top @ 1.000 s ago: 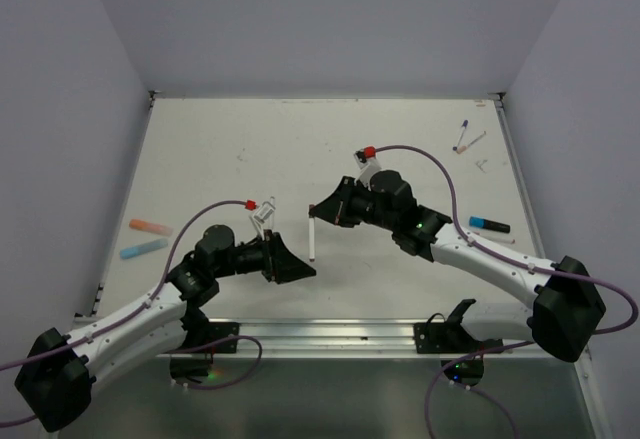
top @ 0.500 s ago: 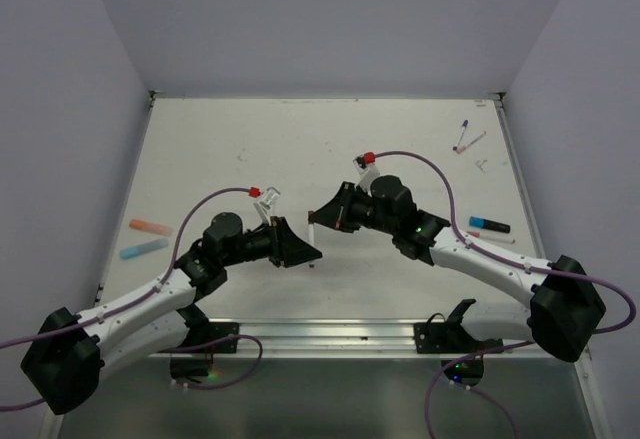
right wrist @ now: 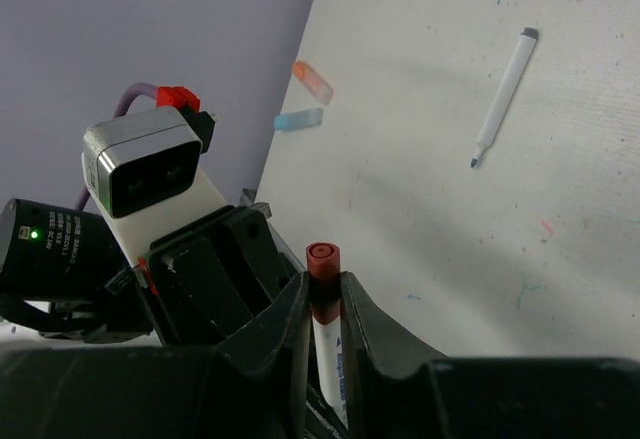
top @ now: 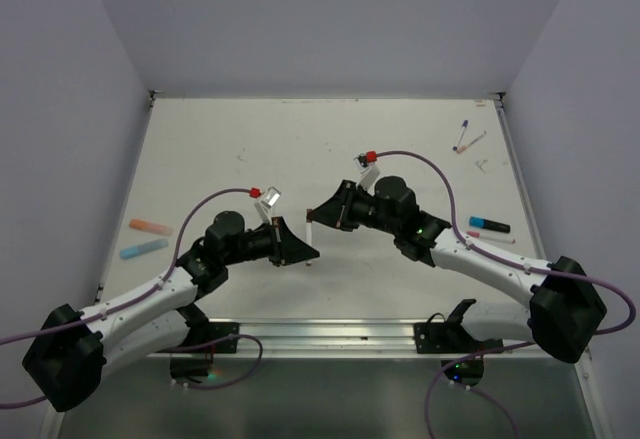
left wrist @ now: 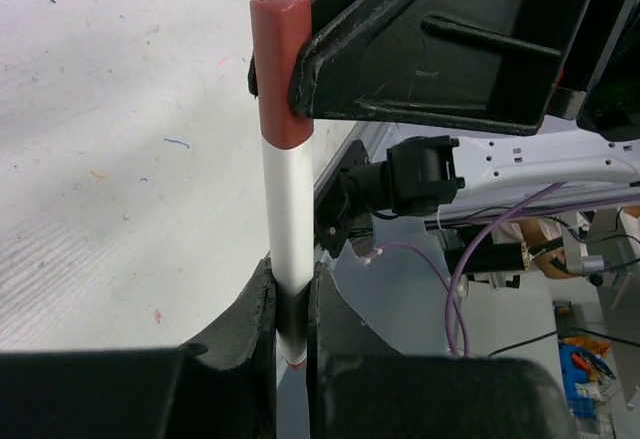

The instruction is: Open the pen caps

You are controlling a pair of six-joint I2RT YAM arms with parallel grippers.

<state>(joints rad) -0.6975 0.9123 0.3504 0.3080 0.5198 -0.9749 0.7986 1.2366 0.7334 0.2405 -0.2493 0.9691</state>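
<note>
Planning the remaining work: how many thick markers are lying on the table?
3. A salmon marker and a pale blue marker lie near the left edge; a black marker lies near the right edge. Others may be hidden.

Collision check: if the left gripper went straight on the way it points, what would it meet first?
Likely the right gripper, clamped on the dark red cap of the pen; depth unclear.

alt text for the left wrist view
A white pen barrel runs vertically up the frame, its lower end clamped in the left gripper. The right gripper pinches its dark red cap at the top, over a white table.
</note>
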